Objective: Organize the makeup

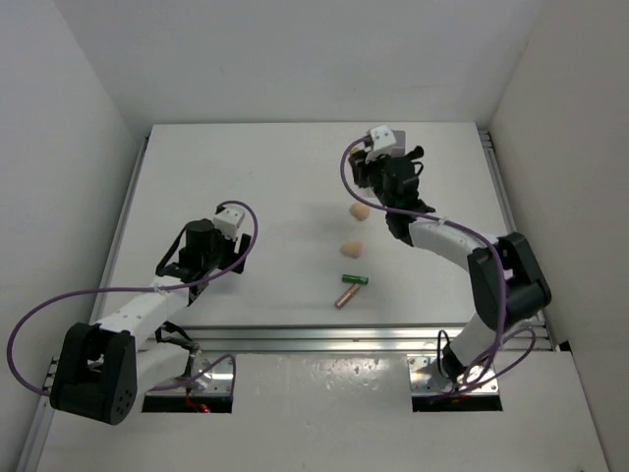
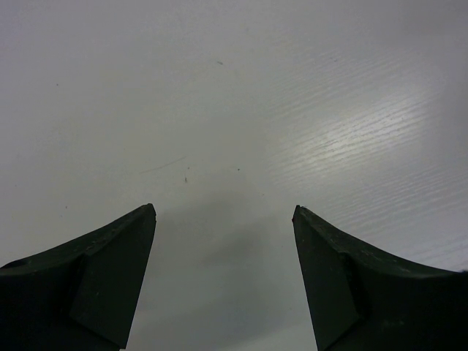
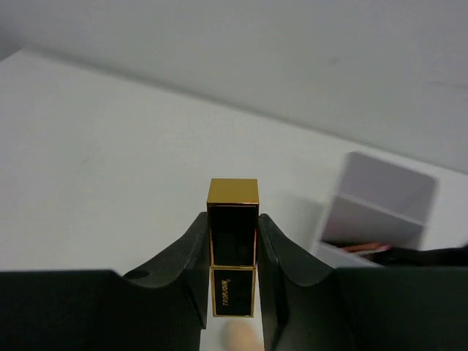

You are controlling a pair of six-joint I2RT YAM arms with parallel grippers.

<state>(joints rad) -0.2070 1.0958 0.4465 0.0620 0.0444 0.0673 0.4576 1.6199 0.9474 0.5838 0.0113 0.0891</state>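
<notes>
White counter (image 1: 256, 177) lies under the left end effector (image 2: 224, 212), its jaws apart, while at the far right the right end effector (image 3: 234, 238) is clamped mid-body on a gold-black lipstick tube (image 3: 233, 212), light, stiff and probably slick, its long axis upright across the fingers, gold end up.

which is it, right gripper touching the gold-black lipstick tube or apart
Touching. The right wrist view shows the right gripper with its fingers pressed against both sides of the gold-black lipstick tube, no gap.

white box (image 3: 380, 212): blurred | peach sponge (image 3: 238, 338): blurred, cut off below
</notes>
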